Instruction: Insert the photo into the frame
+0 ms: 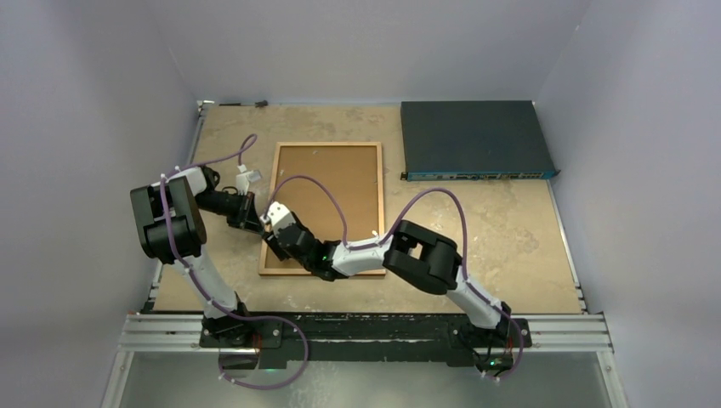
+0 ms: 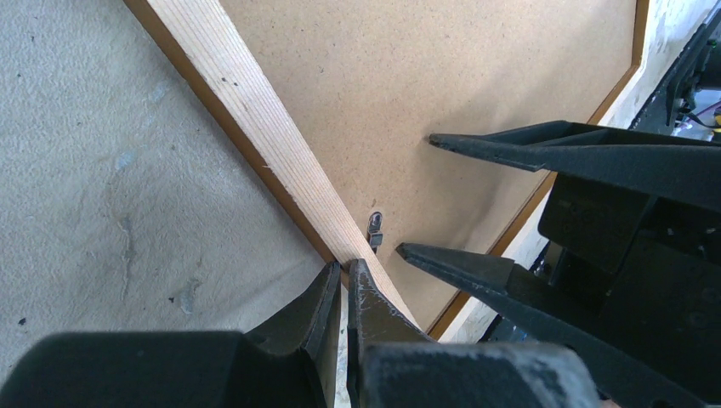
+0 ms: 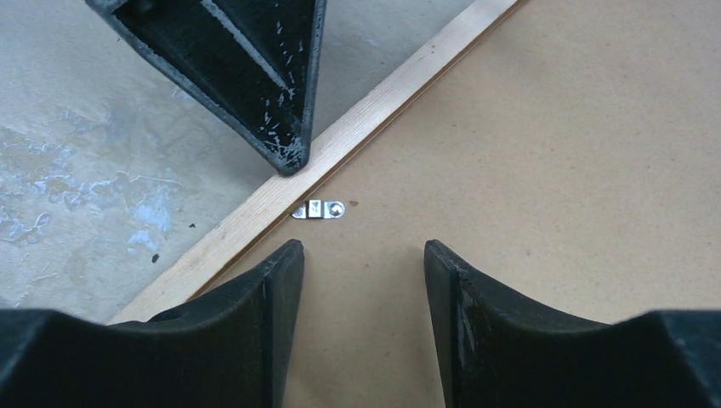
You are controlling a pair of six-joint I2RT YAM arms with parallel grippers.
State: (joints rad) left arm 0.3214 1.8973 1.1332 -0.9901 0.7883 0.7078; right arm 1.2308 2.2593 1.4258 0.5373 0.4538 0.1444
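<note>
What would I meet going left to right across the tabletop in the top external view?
Left gripper → orange-brown rectangular wooden frame, with a brown backing board lying in it → dark blue flat box.

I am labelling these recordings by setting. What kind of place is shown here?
Probably a robot test booth: plain pale walls enclose a worn tabletop, and the left arm and right arm are mounted on a metal rail.
</note>
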